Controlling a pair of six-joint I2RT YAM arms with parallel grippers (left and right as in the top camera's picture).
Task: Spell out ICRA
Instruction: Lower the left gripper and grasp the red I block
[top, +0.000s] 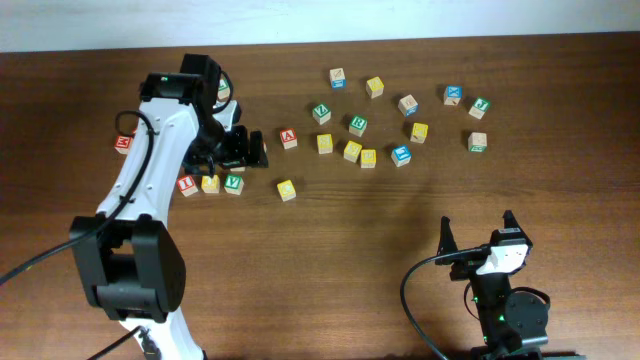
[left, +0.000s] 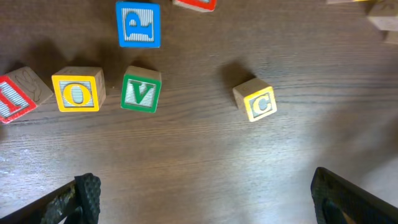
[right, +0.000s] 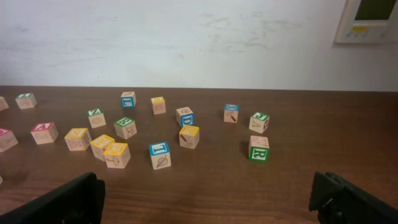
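Note:
The red "I" cube (top: 186, 185) stands at the left end of a short row with a yellow "O" cube (top: 210, 184) and a green "V" cube (top: 233, 184). The yellow "C" cube (top: 287, 190) lies apart to their right. The red "A" cube (top: 289, 139) sits behind it. The green "R" cube (top: 478, 142) is at the far right, also in the right wrist view (right: 259, 149). My left gripper (top: 243, 150) hangs open and empty above the row; its view shows "I" (left: 12, 99) and "C" (left: 256, 102). My right gripper (top: 478, 235) is open and empty near the front.
Several other letter cubes are scattered across the back middle and right (top: 352, 150). A blue "P" cube (left: 138, 25) lies behind the "V". A lone red cube (top: 124, 143) sits at the far left. A black cable (top: 420, 300) loops by the right arm's base.

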